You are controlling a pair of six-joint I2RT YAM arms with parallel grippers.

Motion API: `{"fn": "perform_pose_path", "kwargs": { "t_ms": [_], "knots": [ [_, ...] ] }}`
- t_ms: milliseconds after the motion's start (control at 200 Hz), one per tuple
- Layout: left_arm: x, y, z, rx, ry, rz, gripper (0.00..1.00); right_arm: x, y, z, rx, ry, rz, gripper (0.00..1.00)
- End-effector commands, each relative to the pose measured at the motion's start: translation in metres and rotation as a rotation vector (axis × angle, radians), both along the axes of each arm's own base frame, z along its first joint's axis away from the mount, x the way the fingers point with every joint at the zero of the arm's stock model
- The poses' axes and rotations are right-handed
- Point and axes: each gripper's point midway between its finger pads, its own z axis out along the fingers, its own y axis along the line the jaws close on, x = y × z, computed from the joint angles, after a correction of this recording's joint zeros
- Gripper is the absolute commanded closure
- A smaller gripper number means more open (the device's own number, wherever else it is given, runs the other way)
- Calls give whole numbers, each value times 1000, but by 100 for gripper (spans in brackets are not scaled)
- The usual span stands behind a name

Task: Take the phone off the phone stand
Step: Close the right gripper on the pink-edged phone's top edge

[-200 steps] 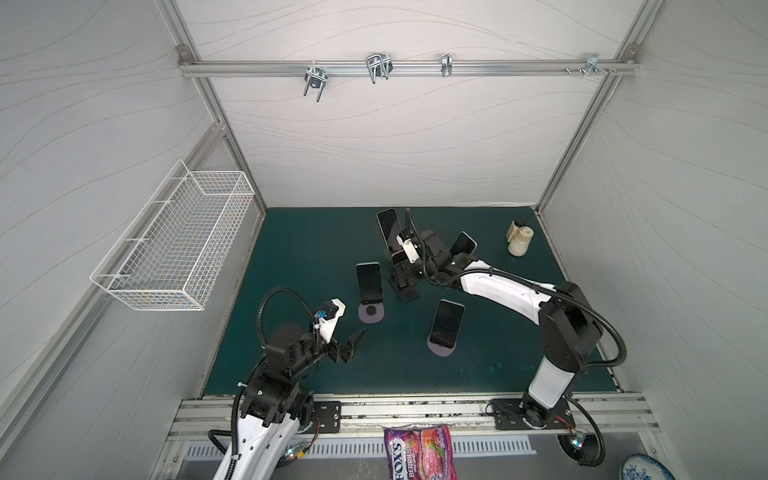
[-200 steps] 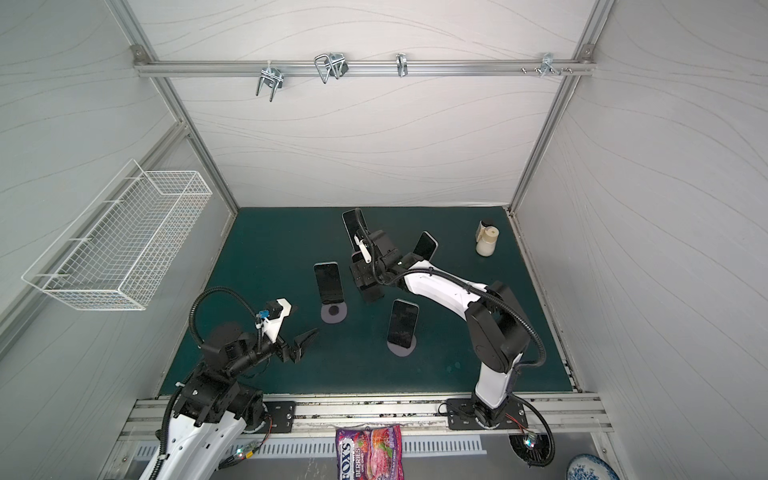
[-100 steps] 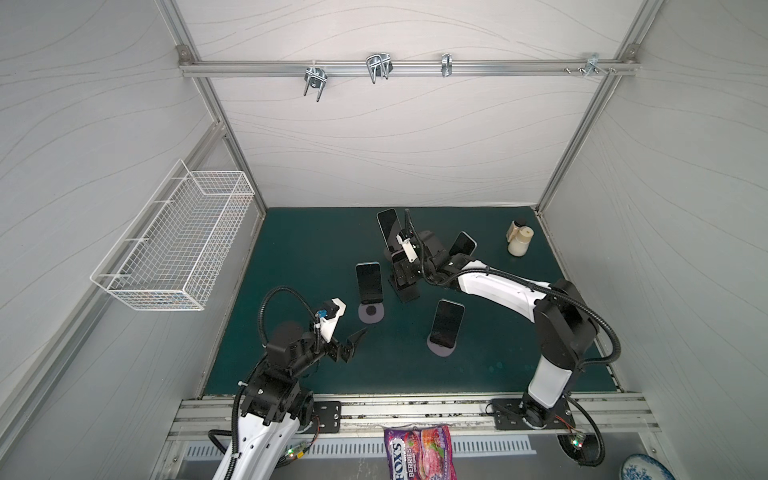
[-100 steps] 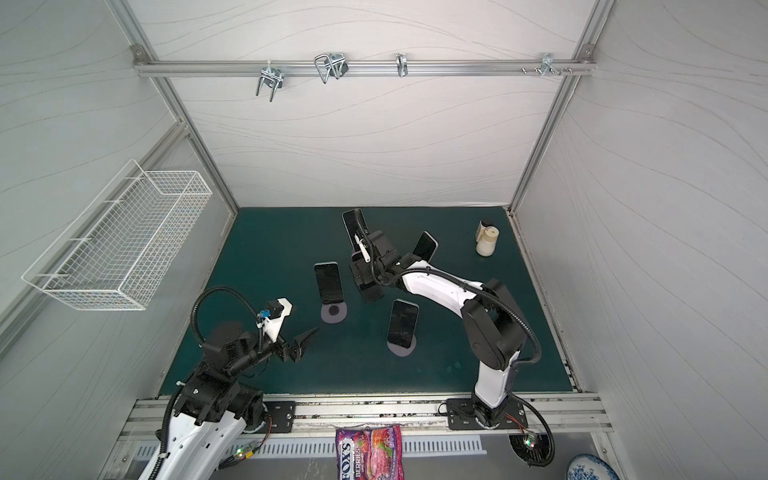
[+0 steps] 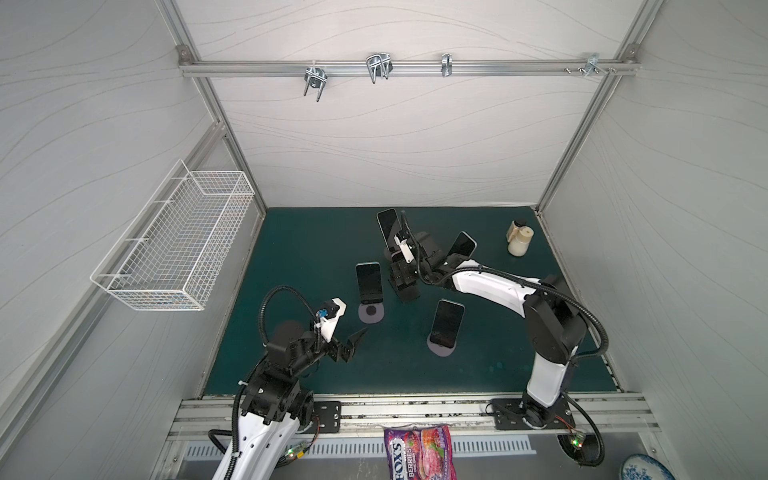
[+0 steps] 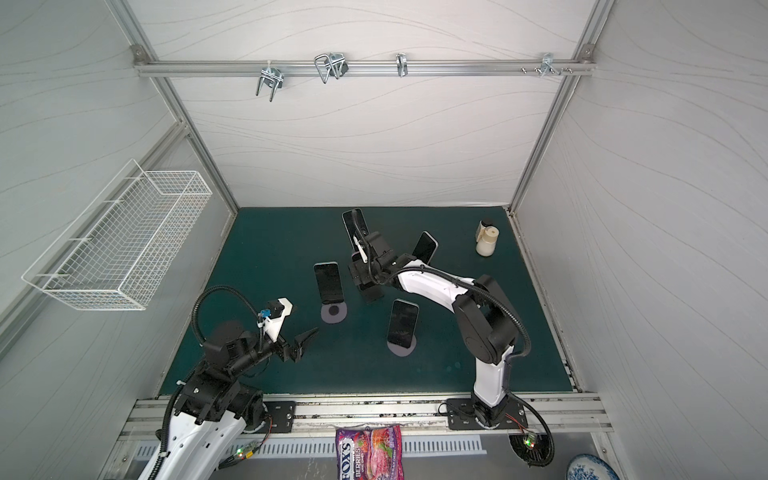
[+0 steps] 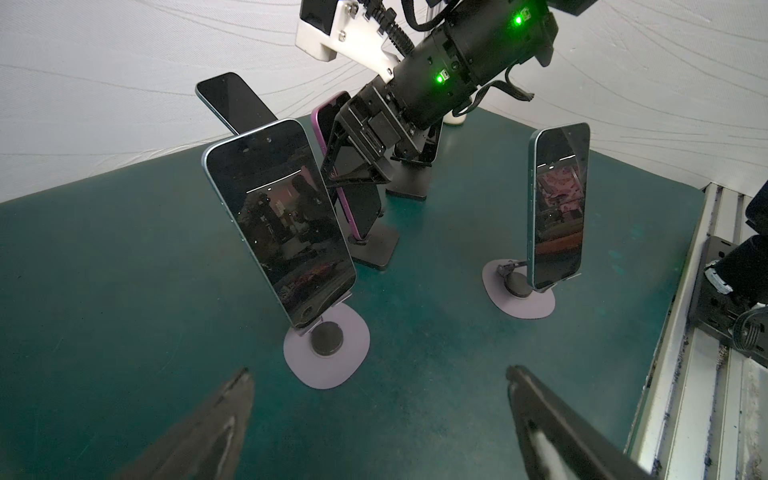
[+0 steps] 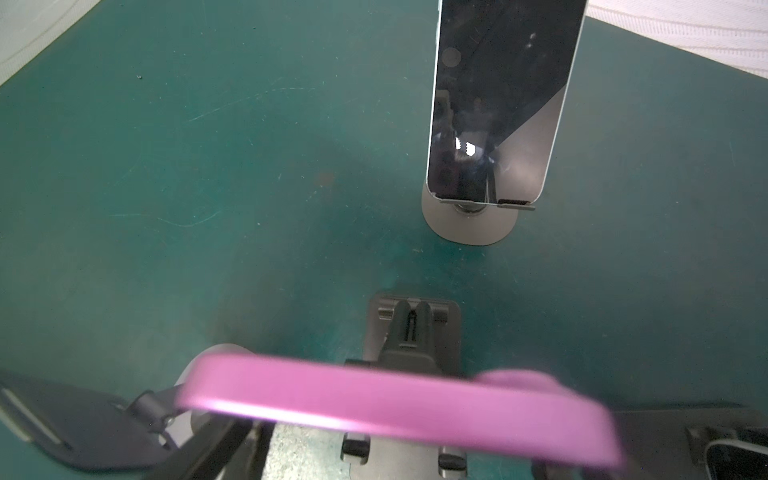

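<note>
The phone (image 7: 360,208) has a purple rim and a dark screen, and it leans on a black phone stand (image 7: 376,249) in the middle of the green mat. My right gripper (image 7: 353,178) reaches down over its upper half, shut on the phone with a finger on each long side. The right wrist view shows the phone's purple top edge (image 8: 395,399) running across the jaws, with the stand's hinge (image 8: 411,328) behind it. In both top views the right gripper (image 5: 401,278) (image 6: 365,277) hides most of the phone. My left gripper (image 5: 353,343) (image 7: 378,374) hangs open and empty near the front left.
Two dark phones (image 5: 369,282) (image 5: 446,323) lean on lilac round-based stands close by. Two more phones (image 5: 387,226) (image 5: 462,245) stand further back. A cream bottle (image 5: 519,241) sits at the back right and a wire basket (image 5: 174,241) hangs on the left wall.
The right arm's elbow has shifted slightly left while its gripper stays at the purple phone. The left arm has not moved.
</note>
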Motion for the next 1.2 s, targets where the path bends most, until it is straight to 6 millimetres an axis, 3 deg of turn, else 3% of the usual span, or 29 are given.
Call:
{"fn": "perform_pose_path", "kwargs": {
  "t_ms": [0, 590, 1195],
  "knots": [
    [1, -3, 10, 0, -55, -22, 4, 10, 6, 7, 24, -26, -11, 10],
    [2, -4, 10, 2, -56, -24, 4, 10, 8, -4, 7, -18, -6, 14],
    [2, -3, 10, 3, -58, -20, 4, 9, 12, -1, -4, -43, -4, 19]
  ]
}}
